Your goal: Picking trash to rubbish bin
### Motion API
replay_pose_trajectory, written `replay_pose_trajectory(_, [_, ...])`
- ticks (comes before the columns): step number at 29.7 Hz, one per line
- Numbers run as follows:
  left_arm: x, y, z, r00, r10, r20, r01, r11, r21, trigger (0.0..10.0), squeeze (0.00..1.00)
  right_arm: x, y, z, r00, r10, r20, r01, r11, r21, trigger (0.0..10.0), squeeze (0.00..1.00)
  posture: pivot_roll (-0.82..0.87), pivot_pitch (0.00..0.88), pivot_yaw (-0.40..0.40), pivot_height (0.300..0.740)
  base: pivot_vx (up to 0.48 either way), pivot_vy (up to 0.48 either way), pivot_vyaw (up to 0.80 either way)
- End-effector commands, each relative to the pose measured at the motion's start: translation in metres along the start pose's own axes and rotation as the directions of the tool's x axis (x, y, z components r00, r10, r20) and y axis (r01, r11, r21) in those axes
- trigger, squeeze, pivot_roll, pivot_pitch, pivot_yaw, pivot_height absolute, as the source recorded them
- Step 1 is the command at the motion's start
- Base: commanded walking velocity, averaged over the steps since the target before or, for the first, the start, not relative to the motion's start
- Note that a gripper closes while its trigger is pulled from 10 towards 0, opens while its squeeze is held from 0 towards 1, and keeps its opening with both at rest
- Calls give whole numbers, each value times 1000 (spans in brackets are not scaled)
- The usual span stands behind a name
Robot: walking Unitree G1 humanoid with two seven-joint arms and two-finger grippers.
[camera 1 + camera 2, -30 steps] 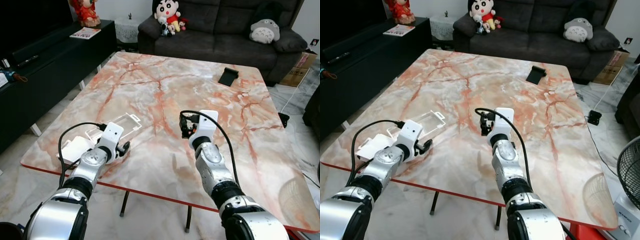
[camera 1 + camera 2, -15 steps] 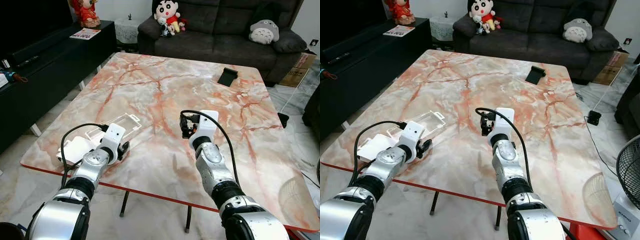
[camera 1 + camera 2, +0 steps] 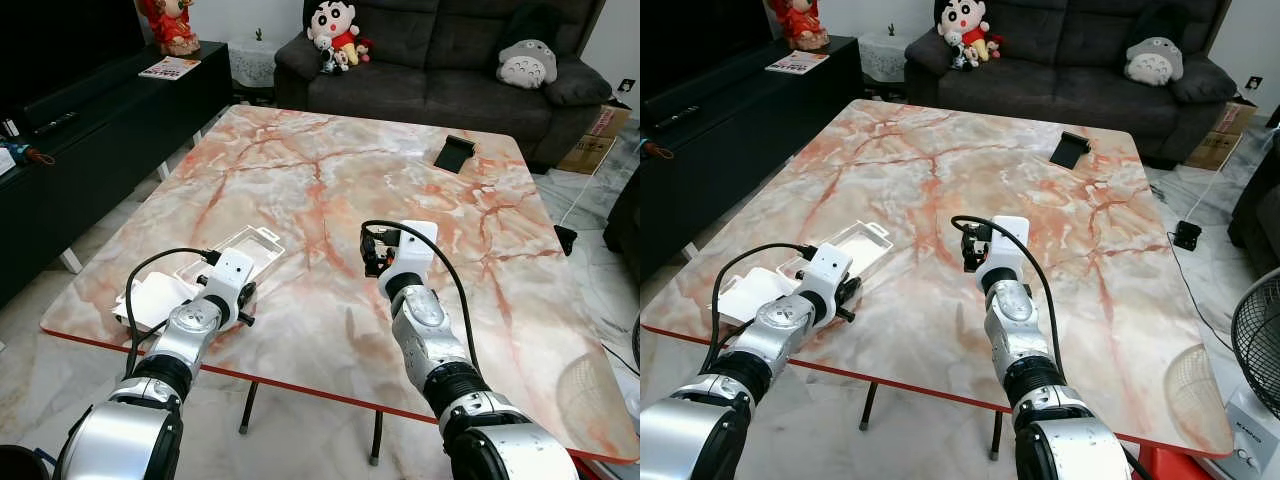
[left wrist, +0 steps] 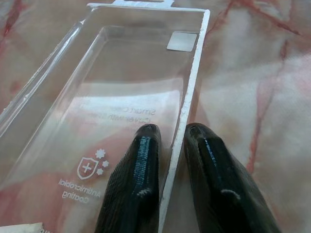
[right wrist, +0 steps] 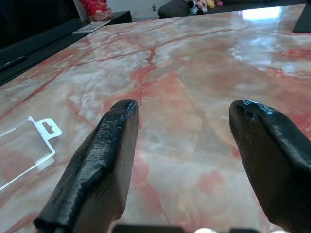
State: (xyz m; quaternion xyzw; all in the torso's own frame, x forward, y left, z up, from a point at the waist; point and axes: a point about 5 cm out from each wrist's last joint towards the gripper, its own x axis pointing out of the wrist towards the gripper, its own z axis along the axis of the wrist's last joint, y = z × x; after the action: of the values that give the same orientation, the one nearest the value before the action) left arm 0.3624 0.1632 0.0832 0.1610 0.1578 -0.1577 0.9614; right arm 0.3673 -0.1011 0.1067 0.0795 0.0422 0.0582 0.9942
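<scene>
The right hand (image 5: 182, 145) is hovering low over the marble worktop (image 5: 194, 68), its two black fingers (image 5: 97, 160) standing wide apart with bare stone between them. A clear plastic package (image 5: 24, 145) with a hang tab is lying flat on the worktop near one finger, apart from it. A dark cabinet (image 5: 53, 34) is standing beyond the worktop's left edge.

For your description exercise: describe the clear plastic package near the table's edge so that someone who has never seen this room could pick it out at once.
Start at the large pink-veined marble table and go to its near left corner. There the clear plastic package lies flat, beside a white paper, with the left gripper open around its white edge. Unlike the paper, it is see-through, with a hang tab and "Antimicrobial Coating" printed on it.
</scene>
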Motion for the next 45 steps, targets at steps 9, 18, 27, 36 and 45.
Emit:
replay_pose_trajectory(9, [0,-4,-8,1000,5,-29,-6,999,-39,0,0,-1,0,-2,1000,-5,-12,5,1000,-1,10000,0,-31,0,-54,740,0,0,0])
replay_pose_trajectory(18, [1,4,26,974,134,180,-127,991,-46,0,0,-1,-2,-2,1000,-17,-5,17,1000,-5,10000,0,-31,0,-57,740,0,0,0])
replay_pose_trajectory(27, [-12,-3,69,821,257,510,-222,966,-130,10000,0,-2,-4,7,997,-16,70,14,1000,25,10000,0,-28,0,-59,740,0,0,0])
replay_pose_trajectory(36, [-18,-13,69,778,296,554,-264,955,-138,10000,0,-2,1,9,996,4,92,-6,1000,20,10000,0,-22,0,-57,740,0,0,0])
replay_pose_trajectory(45, [-20,-12,72,758,313,573,-286,948,-139,10000,0,-3,4,13,991,21,129,-26,999,37,10000,0,-23,0,-56,740,0,0,0])
